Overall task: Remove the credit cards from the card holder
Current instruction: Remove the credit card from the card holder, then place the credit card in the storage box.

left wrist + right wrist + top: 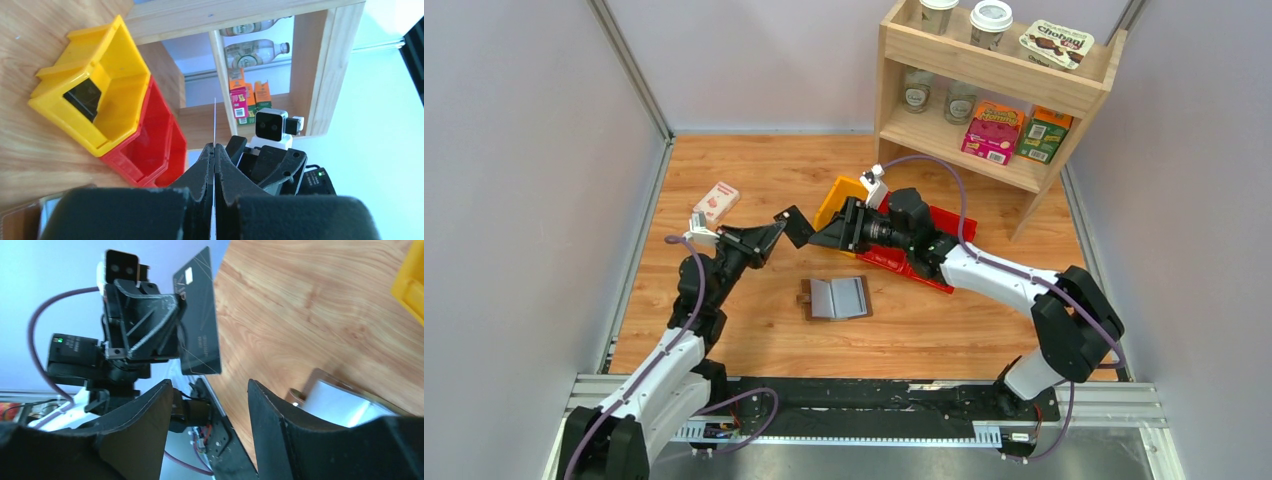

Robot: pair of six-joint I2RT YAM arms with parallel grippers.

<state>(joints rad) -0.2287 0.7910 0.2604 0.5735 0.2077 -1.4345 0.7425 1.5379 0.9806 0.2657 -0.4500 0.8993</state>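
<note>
Nearest me, the card holder (837, 297) lies open on the worktop (754, 170), apart from both arms. Past it, my left end effector (774, 235) is clenched on a black card (798, 226), presenting it edge-out to my right end effector (209, 385), whose jaws stand parted and empty. I'd guess this is a handover toward the yellow bin (839, 195) beyond.

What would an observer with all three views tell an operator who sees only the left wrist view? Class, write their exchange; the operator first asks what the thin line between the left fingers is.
Observer: A black card, face-on in the right wrist view, clamped in the left gripper.
Operator: Is the right gripper open?
Observer: Yes, its jaws stand apart, pointing at the card.
Operator: Where is the card holder?
Observer: Lying open on the table, nearer the arm bases than both grippers, touched by neither.
</note>
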